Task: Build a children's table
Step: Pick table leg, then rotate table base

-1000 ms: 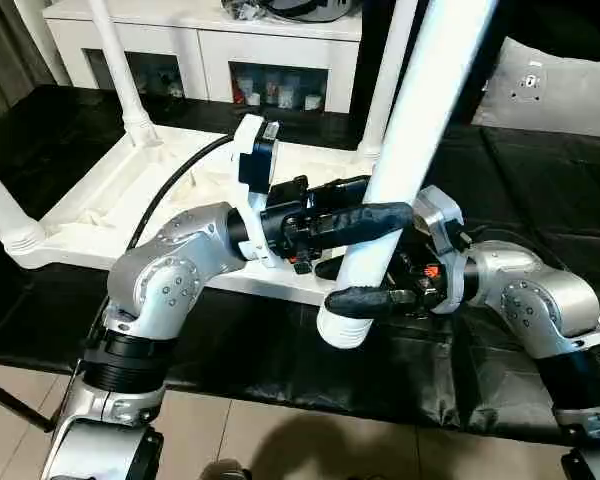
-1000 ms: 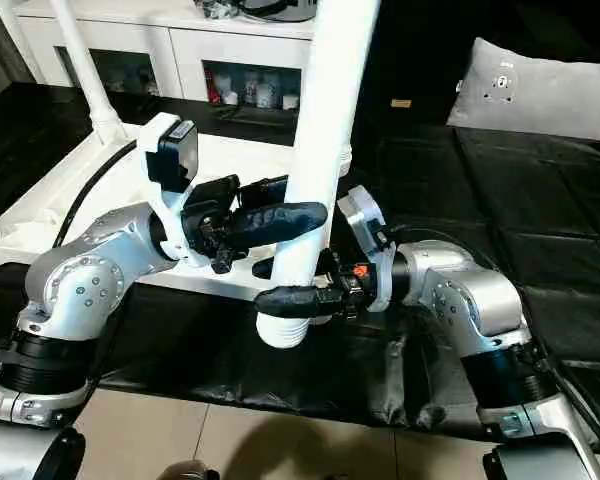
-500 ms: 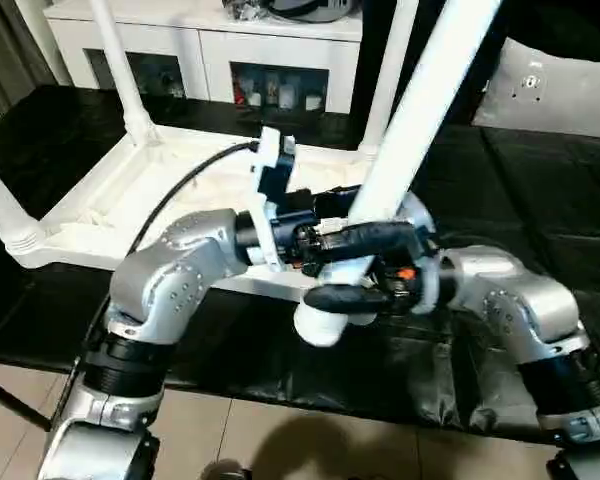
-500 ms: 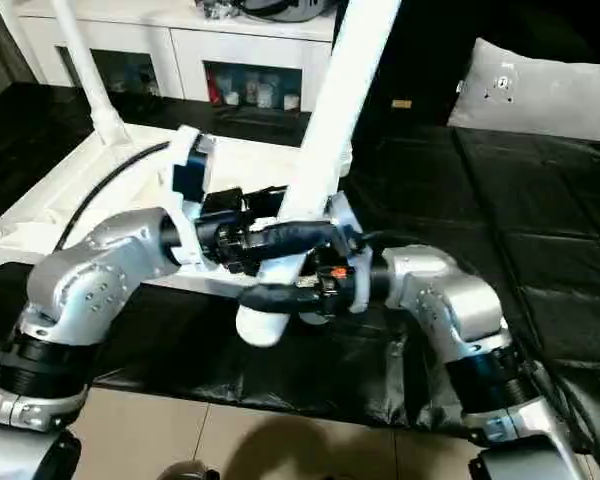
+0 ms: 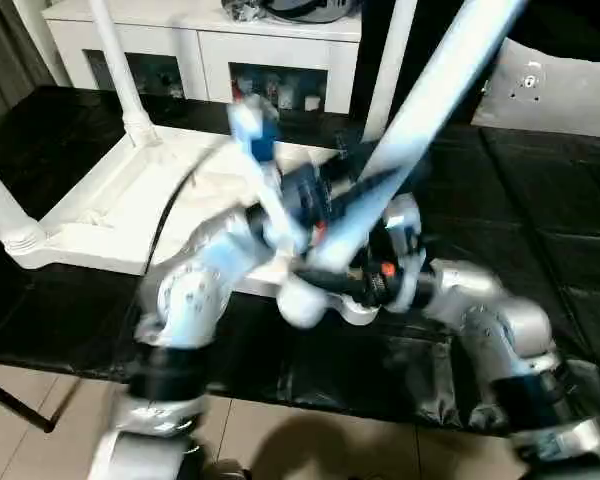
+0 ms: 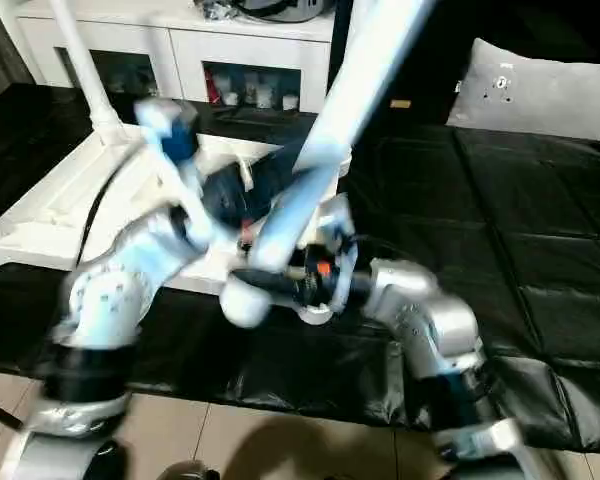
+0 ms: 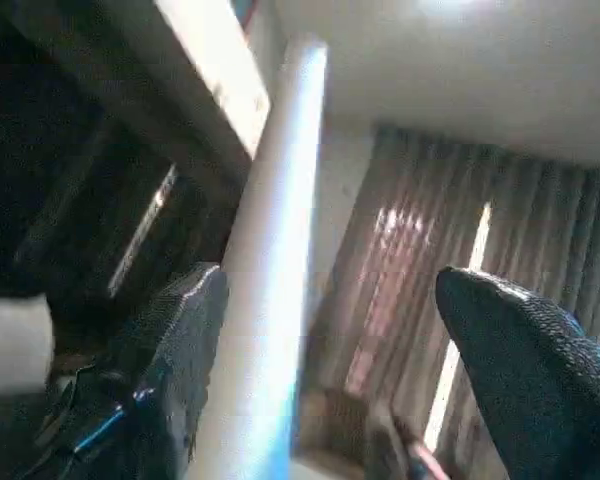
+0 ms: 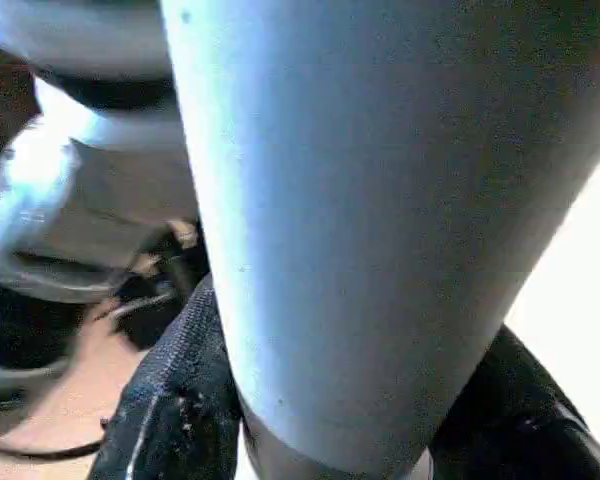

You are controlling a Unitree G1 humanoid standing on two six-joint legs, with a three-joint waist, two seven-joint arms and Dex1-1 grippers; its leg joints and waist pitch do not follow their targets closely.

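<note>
A smooth white tapered leg (image 5: 420,110) held slanted over the upturned table top (image 5: 100,205).

The round plastic leg leans toward one o'clock, its thick blunt end low near the top's front edge. The right gripper (image 8: 330,400) pinches it near that end, textured black fingers (image 8: 170,400) pressed to both sides. The left gripper (image 7: 320,330) stands spread, one pebbled pad (image 7: 180,350) just beside the leg, the other apart. The ribbed square top lies at ten o'clock on glossy black sheeting (image 5: 540,200), three legs standing in its corner sockets.
</note>
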